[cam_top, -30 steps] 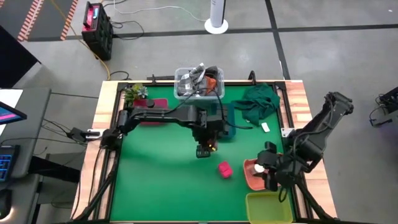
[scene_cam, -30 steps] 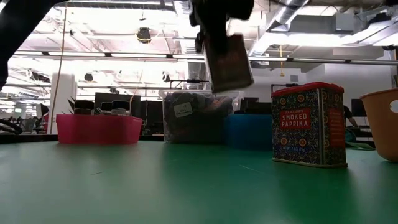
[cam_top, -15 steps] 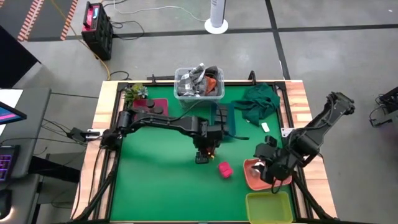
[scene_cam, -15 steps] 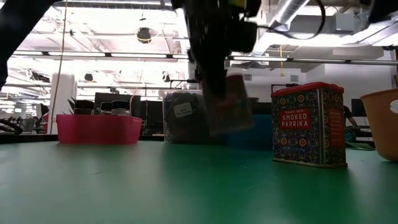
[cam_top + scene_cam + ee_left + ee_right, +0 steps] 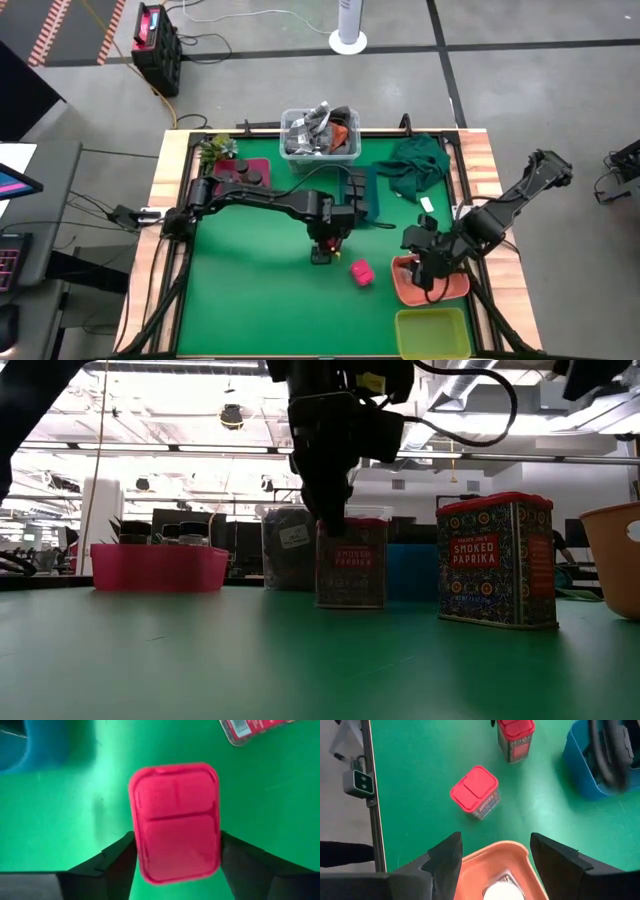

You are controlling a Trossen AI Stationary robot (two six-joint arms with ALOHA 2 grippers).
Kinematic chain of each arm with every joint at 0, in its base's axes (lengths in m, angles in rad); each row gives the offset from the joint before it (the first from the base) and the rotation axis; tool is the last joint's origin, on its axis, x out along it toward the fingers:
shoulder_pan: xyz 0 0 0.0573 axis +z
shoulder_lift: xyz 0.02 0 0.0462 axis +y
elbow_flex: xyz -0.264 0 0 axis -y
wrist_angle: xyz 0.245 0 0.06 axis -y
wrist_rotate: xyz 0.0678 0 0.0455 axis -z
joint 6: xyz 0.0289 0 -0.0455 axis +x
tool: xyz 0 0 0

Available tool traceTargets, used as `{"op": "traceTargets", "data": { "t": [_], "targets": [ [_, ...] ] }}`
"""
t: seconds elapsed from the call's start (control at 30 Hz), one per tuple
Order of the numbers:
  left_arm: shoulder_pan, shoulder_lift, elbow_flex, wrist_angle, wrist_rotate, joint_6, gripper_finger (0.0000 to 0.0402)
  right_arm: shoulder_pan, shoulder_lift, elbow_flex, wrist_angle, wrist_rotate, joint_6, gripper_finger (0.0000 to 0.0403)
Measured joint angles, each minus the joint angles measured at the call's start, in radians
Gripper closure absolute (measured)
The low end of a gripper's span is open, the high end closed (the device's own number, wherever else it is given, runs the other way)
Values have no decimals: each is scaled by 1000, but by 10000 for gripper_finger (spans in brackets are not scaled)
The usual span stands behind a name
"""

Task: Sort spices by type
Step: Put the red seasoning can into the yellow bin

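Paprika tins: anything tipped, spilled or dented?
Nothing stands out. Both smoked paprika tins stand upright on the green mat, lids on, no spill. The left gripper sits over the farther tin's lid.

In the low view, lower right, you see the orange tray (image 5: 618,560) only in part, because the frame edge cuts it off. In the centre, the left gripper (image 5: 335,510) hides the lid of the paprika tin (image 5: 351,565) below it. In the right wrist view, bottom centre, the white-capped jar (image 5: 499,891) is cut by the lower edge. In the left wrist view, upper right, a second tin (image 5: 252,729) is mostly outside the frame.
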Motion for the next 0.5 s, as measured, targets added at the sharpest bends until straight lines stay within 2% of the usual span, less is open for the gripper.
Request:
{"op": "traceTargets", "data": {
  "t": [0.23, 0.33, 0.5],
  "targets": [
    [7, -1, 27, -20, -11, -37, 109, -48, 0, 0, 19, -38, -47, 143],
    [23, -22, 61, -37, -65, -47, 107, -59, 0, 0, 20, -52, -56, 143],
    [46, -125, 65, -31, -167, -75, 107, -63, 0, 0, 64, -62, -100, 143]
  ]
}}
